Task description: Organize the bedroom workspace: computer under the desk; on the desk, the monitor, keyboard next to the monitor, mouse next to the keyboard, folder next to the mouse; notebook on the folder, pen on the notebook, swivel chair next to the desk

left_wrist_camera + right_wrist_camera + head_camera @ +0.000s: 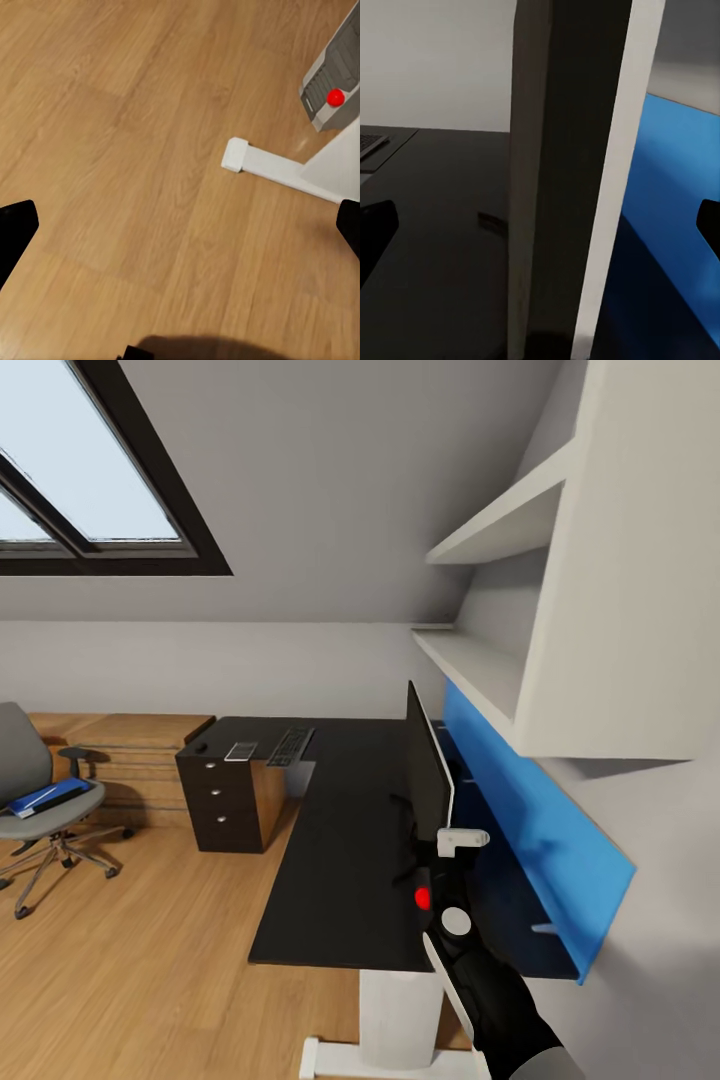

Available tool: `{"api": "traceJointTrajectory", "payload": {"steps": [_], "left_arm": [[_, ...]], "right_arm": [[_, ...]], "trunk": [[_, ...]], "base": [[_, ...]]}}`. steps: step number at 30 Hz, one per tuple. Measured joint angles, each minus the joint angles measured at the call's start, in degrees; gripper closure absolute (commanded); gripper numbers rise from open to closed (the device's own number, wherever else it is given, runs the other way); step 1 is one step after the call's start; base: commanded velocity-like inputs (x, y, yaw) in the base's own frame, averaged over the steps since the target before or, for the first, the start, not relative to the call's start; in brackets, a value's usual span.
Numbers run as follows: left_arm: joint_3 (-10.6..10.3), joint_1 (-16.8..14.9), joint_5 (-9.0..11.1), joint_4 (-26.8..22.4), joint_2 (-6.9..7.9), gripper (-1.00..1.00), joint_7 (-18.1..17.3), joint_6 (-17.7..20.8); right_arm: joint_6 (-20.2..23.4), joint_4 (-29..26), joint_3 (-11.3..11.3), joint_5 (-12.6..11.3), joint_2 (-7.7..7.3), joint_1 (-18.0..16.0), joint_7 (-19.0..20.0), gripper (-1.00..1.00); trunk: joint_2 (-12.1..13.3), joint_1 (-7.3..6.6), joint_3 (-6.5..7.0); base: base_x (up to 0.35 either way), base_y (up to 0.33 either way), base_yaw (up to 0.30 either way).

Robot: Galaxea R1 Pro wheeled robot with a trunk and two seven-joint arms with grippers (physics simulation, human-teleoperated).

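The right gripper point(540, 217) has its jaws apart on either side of the monitor's point(428, 770) edge, ready to steady or shift it on the counter point(340, 840), while the left gripper point(180, 232), jaws also apart, hangs over the floor point(127, 135) near the computer point(335, 79).

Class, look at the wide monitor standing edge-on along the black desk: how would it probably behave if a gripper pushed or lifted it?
The monitor looks tall, very thin and wide, so a push high up would probably tip it. It seems rigid. Its stand's feet on the matte desk may slide.
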Motion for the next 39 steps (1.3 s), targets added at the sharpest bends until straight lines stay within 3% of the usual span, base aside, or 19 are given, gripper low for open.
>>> {"api": "traceJointTrajectory", "payload": {"steps": [39], "left_arm": [[0.1,0.0,0.0,-0.1,0.03,-1.00,0.0,0.0]], "right_arm": [[0.0,0.0,0.0,0.0,-0.02,0.0,-0.1,-1.00]], "trunk": [[0.0,0.01,0.00]], "base": [[0.027,0.031,0.000]]}}
